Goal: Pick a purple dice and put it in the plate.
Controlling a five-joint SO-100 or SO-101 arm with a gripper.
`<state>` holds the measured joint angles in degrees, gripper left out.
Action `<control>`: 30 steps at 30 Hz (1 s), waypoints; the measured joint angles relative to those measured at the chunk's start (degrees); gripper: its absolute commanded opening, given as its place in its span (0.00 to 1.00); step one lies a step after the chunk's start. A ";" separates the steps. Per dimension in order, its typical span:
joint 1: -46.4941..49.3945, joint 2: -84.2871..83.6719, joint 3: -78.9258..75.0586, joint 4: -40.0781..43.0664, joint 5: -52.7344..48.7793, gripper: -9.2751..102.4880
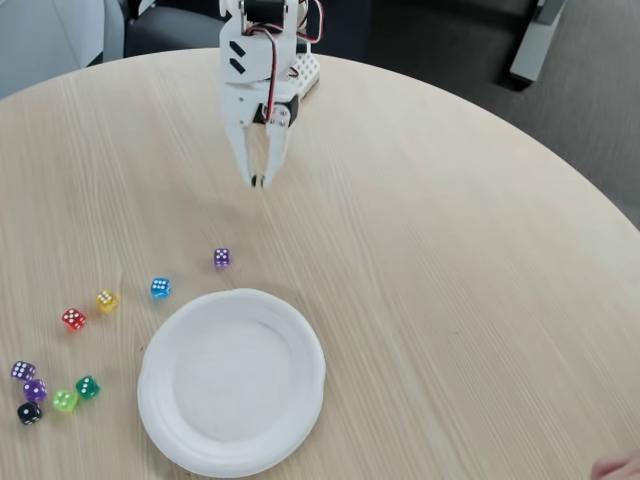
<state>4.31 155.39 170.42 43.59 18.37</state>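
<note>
Jaws (258, 183): closed, empty, tips down above desk.
Dice (222, 258): on desk, just above plate (160, 400), apart from it.
Desk (450, 280): round, light wood grain.
Room: dark floor behind.

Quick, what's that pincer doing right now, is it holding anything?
Pincer: closed, fingertips together, holding nothing; it hangs above the table, away from the dice.
</note>
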 measured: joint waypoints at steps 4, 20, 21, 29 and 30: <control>-0.09 -3.87 -3.52 -5.10 4.83 0.16; 0.09 -27.16 -31.03 -5.45 16.35 0.18; 0.09 -28.48 -32.34 -4.57 16.88 0.18; 0.00 -34.63 -42.98 12.04 24.61 0.20; -0.18 -35.24 -43.95 14.15 25.49 0.21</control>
<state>4.13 120.15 126.47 57.74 43.86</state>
